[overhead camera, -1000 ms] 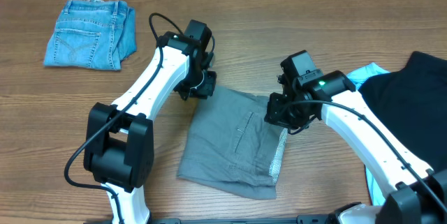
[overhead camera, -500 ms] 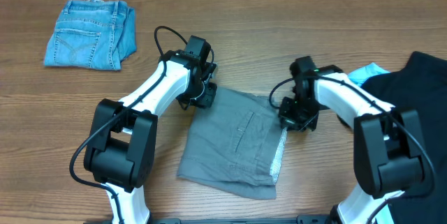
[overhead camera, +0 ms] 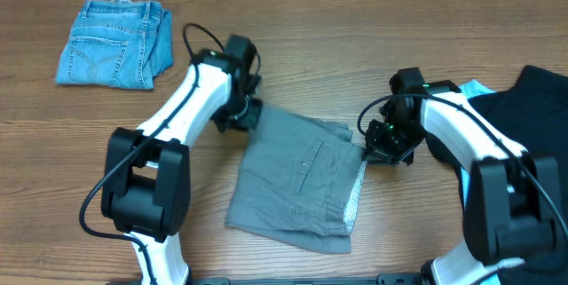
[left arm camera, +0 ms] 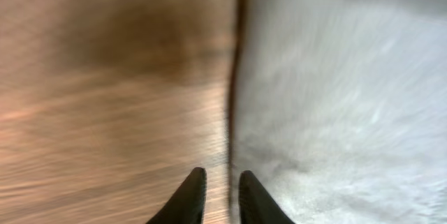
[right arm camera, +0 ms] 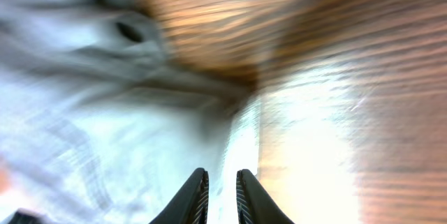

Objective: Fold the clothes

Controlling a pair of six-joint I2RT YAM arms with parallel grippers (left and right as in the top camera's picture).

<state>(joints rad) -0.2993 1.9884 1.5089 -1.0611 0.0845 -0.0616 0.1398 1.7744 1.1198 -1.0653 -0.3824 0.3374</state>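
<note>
Both pincers sit nearly closed and empty: left gripper (left arm camera: 218, 185) and right gripper (right arm camera: 221, 182) flank the folded grey-green shorts (overhead camera: 297, 183); snagging an edge could undo the fold.

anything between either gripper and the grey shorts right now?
Nothing visible. The left gripper sits at the grey shorts' far left corner, the right gripper at their far right corner; only bare table lies beside each.

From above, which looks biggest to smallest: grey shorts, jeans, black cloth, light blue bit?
1. Grey shorts
2. Jeans
3. Light blue bit, only a sliver showing
The black cloth runs off the picture's edge, so I can't place it.
</note>
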